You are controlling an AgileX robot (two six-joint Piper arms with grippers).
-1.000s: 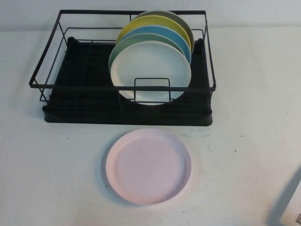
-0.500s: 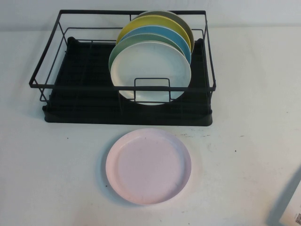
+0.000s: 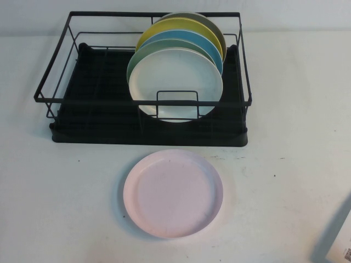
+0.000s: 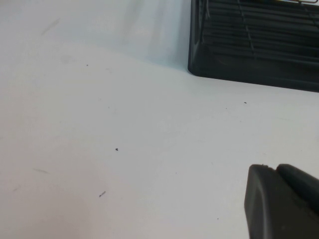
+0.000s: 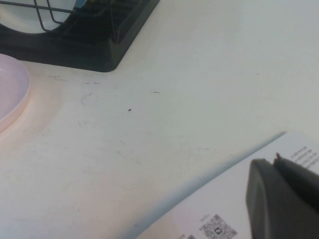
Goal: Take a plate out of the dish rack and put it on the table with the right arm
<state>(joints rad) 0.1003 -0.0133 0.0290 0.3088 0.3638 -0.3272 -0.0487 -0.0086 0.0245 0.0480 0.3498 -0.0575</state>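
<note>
White, speckled worktop fills my high view, with the dish rack standing at the far side. Four or five plates stand upright on edge in the right part of the rack; the nearest is the cream-white plate, with green, blue and yellow rims behind it. The plate, pale pink, lies flat on the worktop just in front of the rack, apart from its tray base, with nothing touching it.

I judge the set-down done and the task at its close. My right gripper sits low at the near right, well apart from the plate, above a printed sheet that lies at the worktop's near right edge; its jaws are closed and hold nothing. In the right wrist view I see the plate's edge and the rack corner well off from the gripper. My left gripper is parked over bare worktop on the near left, short of the rack's corner; its jaws are closed and empty.

Next I would only bring the right arm to rest, keeping it clear of the plate. I see nothing left to grasp.
</note>
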